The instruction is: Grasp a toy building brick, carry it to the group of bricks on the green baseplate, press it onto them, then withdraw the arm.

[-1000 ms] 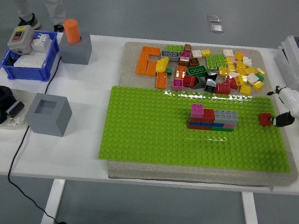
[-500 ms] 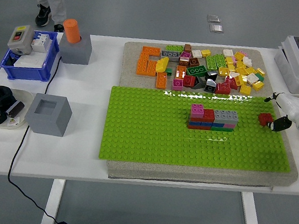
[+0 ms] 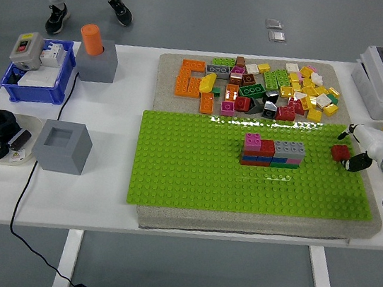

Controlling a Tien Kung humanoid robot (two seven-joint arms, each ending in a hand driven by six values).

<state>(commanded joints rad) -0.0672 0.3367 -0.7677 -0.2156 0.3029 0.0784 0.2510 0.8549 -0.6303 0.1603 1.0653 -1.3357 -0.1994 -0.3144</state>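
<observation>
Red brick (image 3: 339, 151) sits at the green baseplate's (image 3: 186, 178) right edge, between the right hand's (image 3: 361, 154) open fingertips, not yet gripped, well apart from the brick stack (image 3: 272, 153). Risks: shallow grip could let it twist or drop; misaligned studs wouldn't seat.

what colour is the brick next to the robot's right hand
Red: the brick sits at the green baseplate's right edge, by the right hand, in the head view.
</observation>
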